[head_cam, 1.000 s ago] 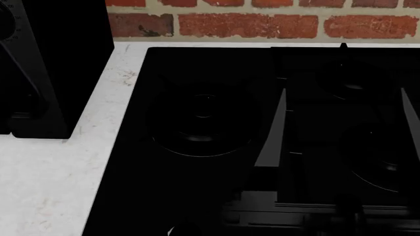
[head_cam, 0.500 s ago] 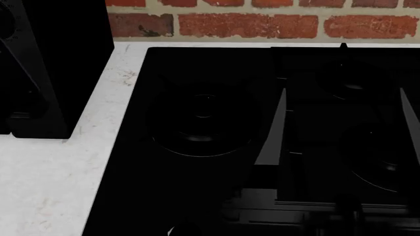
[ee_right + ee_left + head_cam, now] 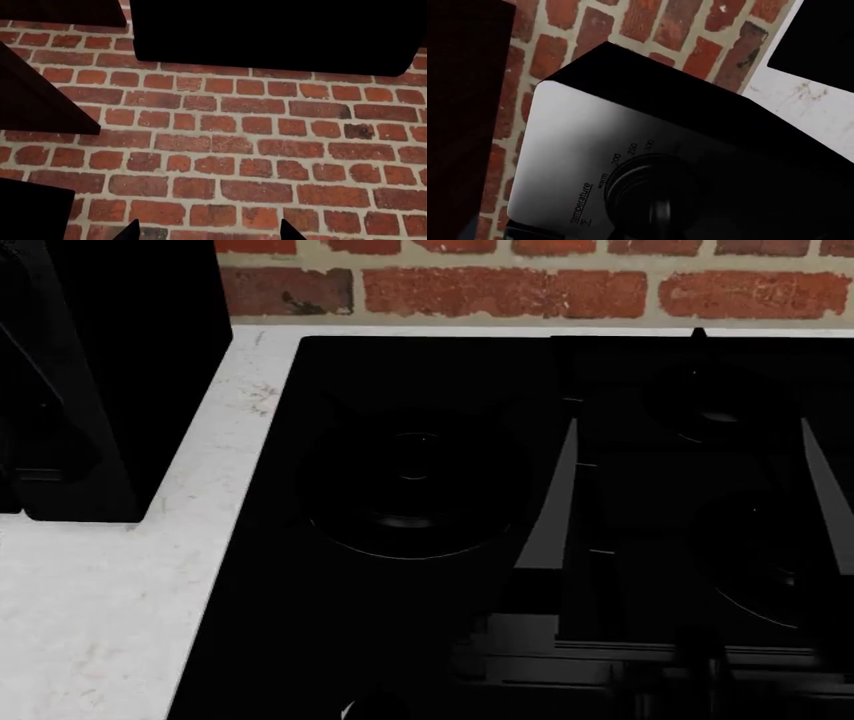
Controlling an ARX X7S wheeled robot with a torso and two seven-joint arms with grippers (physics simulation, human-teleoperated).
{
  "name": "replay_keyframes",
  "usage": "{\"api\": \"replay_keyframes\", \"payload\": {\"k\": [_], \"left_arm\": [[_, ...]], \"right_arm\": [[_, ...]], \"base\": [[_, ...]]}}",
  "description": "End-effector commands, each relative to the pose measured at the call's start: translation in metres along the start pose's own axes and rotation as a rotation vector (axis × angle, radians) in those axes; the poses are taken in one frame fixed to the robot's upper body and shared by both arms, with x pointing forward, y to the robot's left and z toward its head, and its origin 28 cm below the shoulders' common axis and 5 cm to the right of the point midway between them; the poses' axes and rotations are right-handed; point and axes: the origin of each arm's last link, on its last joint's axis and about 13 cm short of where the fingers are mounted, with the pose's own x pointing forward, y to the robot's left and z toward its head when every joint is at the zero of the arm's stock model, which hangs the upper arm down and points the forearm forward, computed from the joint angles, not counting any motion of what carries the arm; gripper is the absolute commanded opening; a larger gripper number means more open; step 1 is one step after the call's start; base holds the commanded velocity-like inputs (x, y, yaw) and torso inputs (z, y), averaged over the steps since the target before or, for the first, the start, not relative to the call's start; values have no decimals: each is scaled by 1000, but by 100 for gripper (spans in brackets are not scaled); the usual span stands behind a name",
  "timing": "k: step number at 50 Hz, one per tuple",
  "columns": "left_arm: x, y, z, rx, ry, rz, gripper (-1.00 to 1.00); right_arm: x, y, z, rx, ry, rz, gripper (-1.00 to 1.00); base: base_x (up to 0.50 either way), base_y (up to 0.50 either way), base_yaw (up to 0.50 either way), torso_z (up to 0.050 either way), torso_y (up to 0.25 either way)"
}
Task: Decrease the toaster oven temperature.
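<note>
Toaster oven [image 3: 94, 380] way over at the left end of the white counter [image 3: 94, 630], back up against the brick wall [image 3: 534, 290]. Just beside the black cooktop [image 3: 414, 490], with a strip of counter in between. Pretty much a black box from the head view, can't make out any detail there.

Much better from the left wrist view: right up close on the grey side panel [image 3: 574, 145]. Round black temperature knob [image 3: 650, 195] low on it, with "temperature" printed alongside and warm, 200, 250, 300 marked around the rim. Can't read where the knob is pointing, too dark.

Left gripper: honestly can't tell. Lost in all that black around the knob, so no idea if clamped on it or spread apart.

Right gripper [image 3: 210, 234]: released, holding nothing. Two dark fingertips [image 3: 130, 231] poking into the right wrist view, well apart, aimed at plain brick with some black blocky shapes [image 3: 267, 35] further up. Nowhere near the oven.

Some dark arm bits over the right side of the cooktop in the head view, hard to separate from the glass.
</note>
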Motion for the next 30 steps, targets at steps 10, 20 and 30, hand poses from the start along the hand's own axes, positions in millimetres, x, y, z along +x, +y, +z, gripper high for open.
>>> {"api": "replay_keyframes", "payload": {"k": [10,20,30], "left_arm": [[22,-15,7,0,66,-44,-100],[25,-21,14,-71,48,-64,-100],[26,-30,19,-179,28,-114,-100]], "right_arm": [[-5,-3,-12,11,30,-2,100],[-5,-5,-14,15,35,-9,100],[-7,-7,-15,16,38,-16,100]], "base": [[14,0,-8,0,0],[16,0,-11,0,0],[17,0,-12,2,0]]}}
